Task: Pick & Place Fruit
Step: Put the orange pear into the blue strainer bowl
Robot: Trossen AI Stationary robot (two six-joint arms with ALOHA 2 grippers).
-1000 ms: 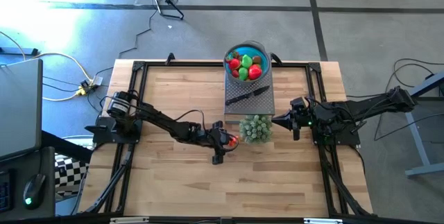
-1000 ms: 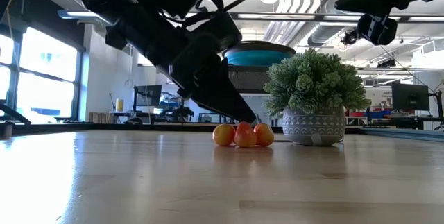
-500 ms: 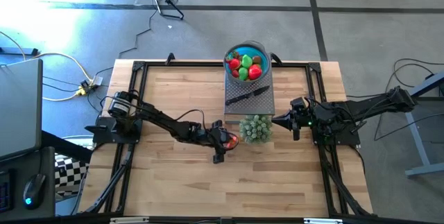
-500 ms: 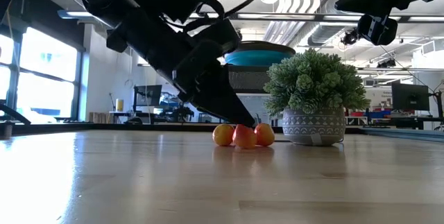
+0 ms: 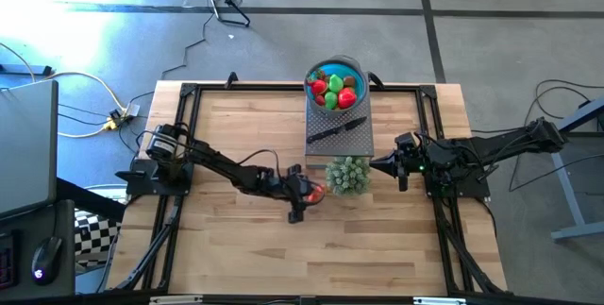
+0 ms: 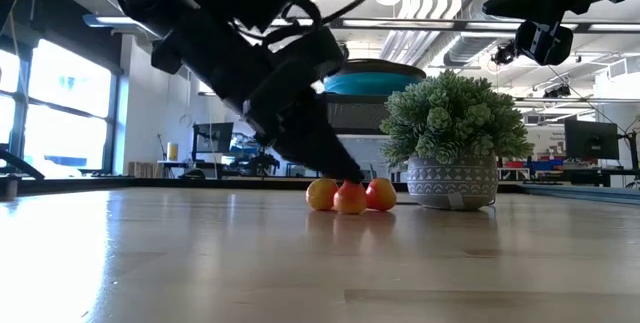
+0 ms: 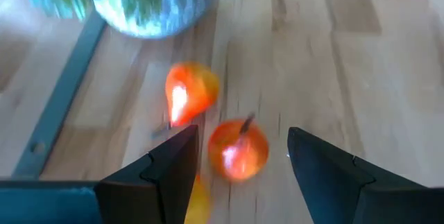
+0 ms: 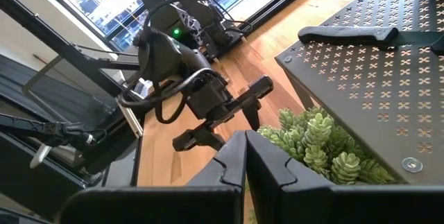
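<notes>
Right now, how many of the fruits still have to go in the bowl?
Done: the blue bowl already holds a heap of fruits. In hand: the left gripper is open around one orange fruit on the table, not yet lifted. Left: three fruits still sit beside the potted plant. The right gripper waits shut.

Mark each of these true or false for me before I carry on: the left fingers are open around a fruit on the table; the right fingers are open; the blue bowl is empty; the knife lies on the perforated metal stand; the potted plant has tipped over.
1. The left gripper has its fingers open either side of a small orange-red toy fruit on the wooden table. True.
2. The right gripper has open fingers. False: they are shut, holding nothing.
3. The round blue bowl is empty. False: it holds red and green fruits.
4. The black-handled knife lies on the perforated grey metal stand. True.
5. The pale green potted plant has tipped over. False: it stands upright.
</notes>
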